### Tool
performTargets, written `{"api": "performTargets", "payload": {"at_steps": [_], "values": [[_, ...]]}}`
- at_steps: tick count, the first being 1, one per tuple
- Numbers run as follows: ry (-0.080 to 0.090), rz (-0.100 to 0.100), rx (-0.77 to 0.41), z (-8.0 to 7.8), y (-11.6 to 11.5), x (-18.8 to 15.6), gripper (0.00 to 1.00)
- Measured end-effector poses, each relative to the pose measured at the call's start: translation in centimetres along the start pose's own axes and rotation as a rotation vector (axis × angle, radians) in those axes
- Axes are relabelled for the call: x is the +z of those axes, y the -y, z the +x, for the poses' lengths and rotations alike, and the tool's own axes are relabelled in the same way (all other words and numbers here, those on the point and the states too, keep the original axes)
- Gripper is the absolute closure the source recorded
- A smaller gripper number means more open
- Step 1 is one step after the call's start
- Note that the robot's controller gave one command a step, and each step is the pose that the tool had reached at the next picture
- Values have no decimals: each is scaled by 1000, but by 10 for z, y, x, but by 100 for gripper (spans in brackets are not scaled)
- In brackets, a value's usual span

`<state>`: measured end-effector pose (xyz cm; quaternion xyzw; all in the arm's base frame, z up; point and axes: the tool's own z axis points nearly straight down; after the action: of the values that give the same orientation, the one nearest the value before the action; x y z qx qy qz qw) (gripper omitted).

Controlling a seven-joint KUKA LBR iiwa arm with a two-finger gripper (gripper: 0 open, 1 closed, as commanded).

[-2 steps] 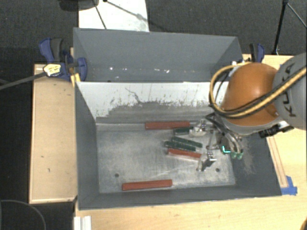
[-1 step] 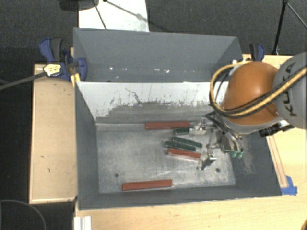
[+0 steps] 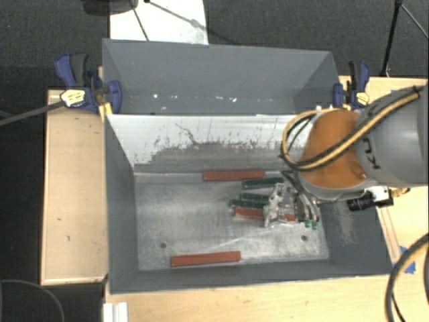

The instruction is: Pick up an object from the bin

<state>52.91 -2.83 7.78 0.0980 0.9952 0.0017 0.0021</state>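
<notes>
My gripper hangs low over the right middle of the bin floor, its metal fingers pointing down and left. Just left of the fingertips lies a small cluster: a dark green stick, another dark green piece and a short red-brown piece. The fingertips are at the cluster's right edge; nothing shows clearly between them. A red-brown flat bar lies along the back of the floor, just behind the cluster.
A second red-brown flat bar lies near the front wall, left of centre. The arm with its orange cover and cables comes in over the bin's right side.
</notes>
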Motion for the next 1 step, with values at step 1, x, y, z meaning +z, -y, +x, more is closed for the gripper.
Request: {"api": "performTargets", "payload": {"at_steps": [1], "values": [[3,1,-1,0,0,2,0]]}}
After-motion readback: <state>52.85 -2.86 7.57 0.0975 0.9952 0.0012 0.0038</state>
